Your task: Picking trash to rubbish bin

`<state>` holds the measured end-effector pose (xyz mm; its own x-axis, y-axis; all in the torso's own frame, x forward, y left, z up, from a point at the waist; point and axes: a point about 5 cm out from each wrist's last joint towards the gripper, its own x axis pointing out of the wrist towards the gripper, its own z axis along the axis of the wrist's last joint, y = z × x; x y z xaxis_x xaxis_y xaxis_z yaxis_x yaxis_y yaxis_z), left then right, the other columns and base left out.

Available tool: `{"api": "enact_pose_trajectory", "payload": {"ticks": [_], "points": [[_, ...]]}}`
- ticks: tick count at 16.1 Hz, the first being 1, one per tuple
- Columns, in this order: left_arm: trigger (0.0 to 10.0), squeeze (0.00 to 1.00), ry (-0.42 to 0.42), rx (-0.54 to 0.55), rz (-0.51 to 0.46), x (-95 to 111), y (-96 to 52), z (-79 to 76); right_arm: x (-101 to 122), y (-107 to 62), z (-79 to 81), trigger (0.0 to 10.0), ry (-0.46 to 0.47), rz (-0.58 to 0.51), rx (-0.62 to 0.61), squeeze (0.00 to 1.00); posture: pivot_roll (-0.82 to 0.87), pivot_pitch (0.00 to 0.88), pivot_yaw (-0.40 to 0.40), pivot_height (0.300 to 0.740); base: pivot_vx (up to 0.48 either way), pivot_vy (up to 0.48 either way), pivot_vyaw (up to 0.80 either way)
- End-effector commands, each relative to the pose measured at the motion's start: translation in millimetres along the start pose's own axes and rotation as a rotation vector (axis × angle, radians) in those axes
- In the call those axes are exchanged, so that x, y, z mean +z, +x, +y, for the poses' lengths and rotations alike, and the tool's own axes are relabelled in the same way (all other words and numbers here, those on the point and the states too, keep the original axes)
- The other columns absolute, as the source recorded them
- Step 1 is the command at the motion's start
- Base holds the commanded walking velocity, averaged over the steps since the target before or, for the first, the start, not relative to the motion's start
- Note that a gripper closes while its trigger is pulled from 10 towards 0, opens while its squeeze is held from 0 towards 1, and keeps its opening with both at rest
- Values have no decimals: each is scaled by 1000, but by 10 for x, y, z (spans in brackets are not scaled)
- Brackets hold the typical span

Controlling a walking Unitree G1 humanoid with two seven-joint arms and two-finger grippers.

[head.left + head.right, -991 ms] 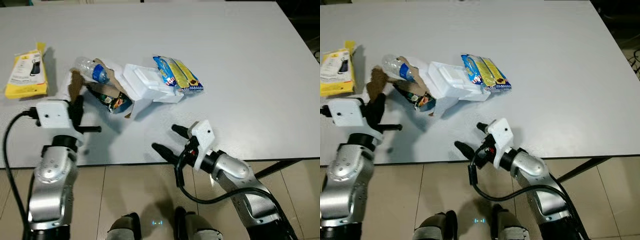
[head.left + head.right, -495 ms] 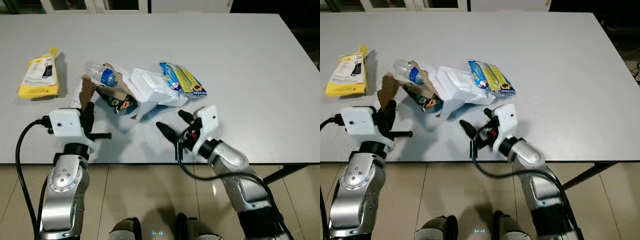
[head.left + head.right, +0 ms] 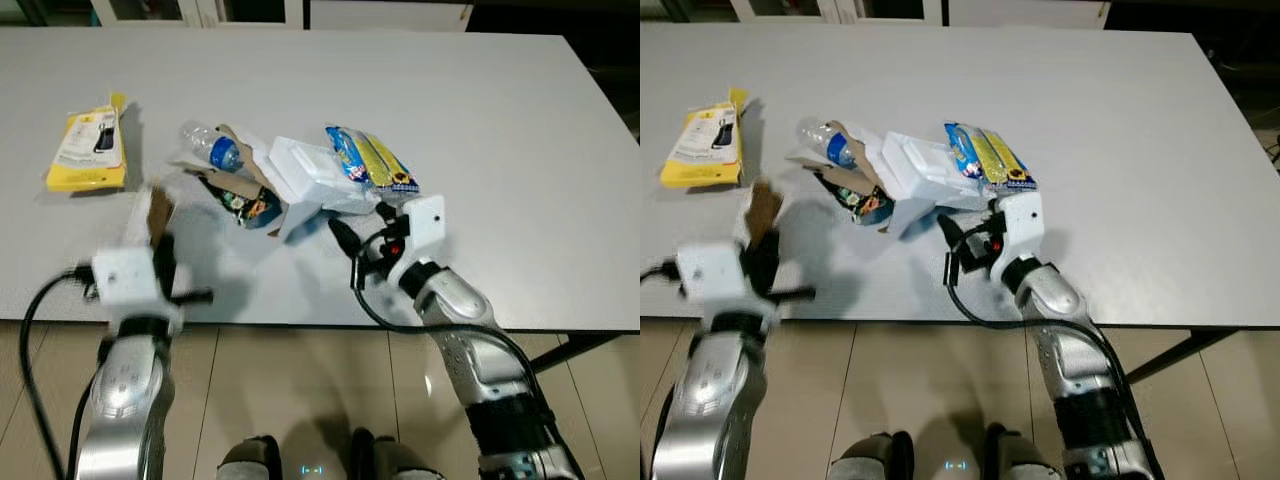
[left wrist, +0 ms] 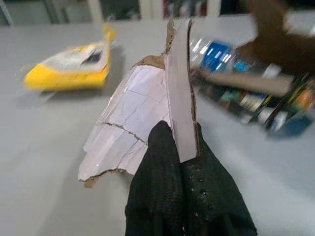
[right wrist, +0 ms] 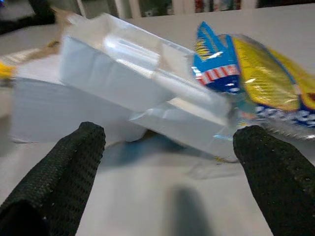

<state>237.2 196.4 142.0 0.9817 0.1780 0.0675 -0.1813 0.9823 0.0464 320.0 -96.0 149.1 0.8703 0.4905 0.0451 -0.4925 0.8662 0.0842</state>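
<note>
One white foam box [image 5: 142,83] just beyond the wide-spread right claw [image 5: 167,162]

table [image 3: 500,120] carries everything but the cardboard scrap. packet [image 3: 88,150] lies at far left, well apart from the central pile. in the pile: bottle [image 3: 212,147] at far left, torn carton [image 3: 240,196] just near and right of it, foam box [image 3: 310,178] right of the carton, snack bags [image 3: 370,162] resting on the foam box's right end. cardboard scrap [image 4: 147,123] is held near-left by the table edge, between left gripper [image 4: 179,162] fingers. right gripper [image 5: 167,162] just near the foam box.
</note>
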Motion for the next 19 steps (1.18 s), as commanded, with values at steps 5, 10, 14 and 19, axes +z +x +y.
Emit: {"api": "enact_pose_trajectory", "payload": {"ticks": [5,10,14,19], "points": [[10000,0,94,81,74,-122,-311,246,16,107,-26,10000,-118,-22,-5,0,84,202,3,740,0,0,0],[10000,0,124,93,114,-139,-493,309,45,227,-16,10000,-128,-54,11,1000,147,235,19,740,0,0,0],[10000,0,147,91,124,-92,-591,363,100,273,-39,10000,-163,-91,-15,1000,171,259,29,740,0,0,0],[10000,0,150,79,140,-82,-615,332,107,294,-49,10000,-182,-115,-29,1000,173,266,37,740,0,0,0]]}}
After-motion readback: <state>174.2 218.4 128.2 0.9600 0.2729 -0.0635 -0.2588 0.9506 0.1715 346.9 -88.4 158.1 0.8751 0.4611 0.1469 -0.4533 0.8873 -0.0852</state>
